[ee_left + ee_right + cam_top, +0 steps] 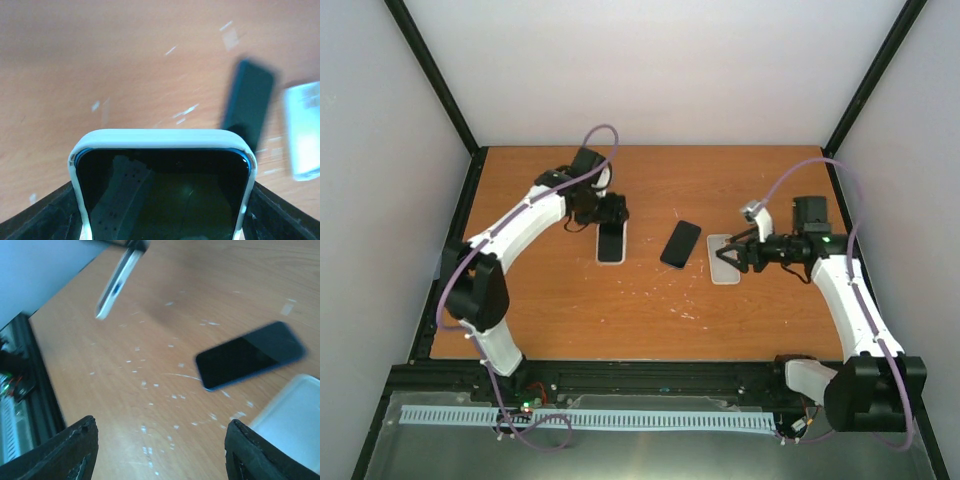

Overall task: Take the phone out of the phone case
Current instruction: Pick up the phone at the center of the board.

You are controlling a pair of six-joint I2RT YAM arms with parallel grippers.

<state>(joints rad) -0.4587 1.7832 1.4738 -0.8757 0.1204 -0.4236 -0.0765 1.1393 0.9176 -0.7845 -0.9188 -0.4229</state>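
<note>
**On the wooden table: one phone gripped in its case, another lying bare**

Across the room's near side runs an orange-brown table (pixel 550 320), its top scuffed and dotted with small white flecks (pixel 150 385). Plain pale walls (pixel 660 70) close it in on three sides, with black frame posts (pixel 440 80) slanting up at the corners.

At the left, the left arm (pixel 520 225), white with a purple cable looped over it, reaches toward the middle of the table. The left gripper (pixel 610 222) pinches the white phone case (pixel 160 136) by its two long sides, a black finger (pixel 45 215) pressed to each flank. The phone (pixel 160 195) sits inside that case, dark screen up, a thin blue edge showing under the white lip. From the right wrist's side the cased phone appears edge-on and tilted, its lower end off the wood.

Just right of it, a bare dark phone (pixel 680 244) lies flat on the table at a slant, apart from both grippers.

Next comes an empty white case (pixel 723 268), flat on the wood, near the bare phone without touching it.

The right gripper (pixel 732 252) hangs over that case's right edge, jaws spread wide with nothing between the fingers (pixel 75 450); it does not touch the case. Nothing lies between the two grippers except the bare phone and the empty case.
</note>
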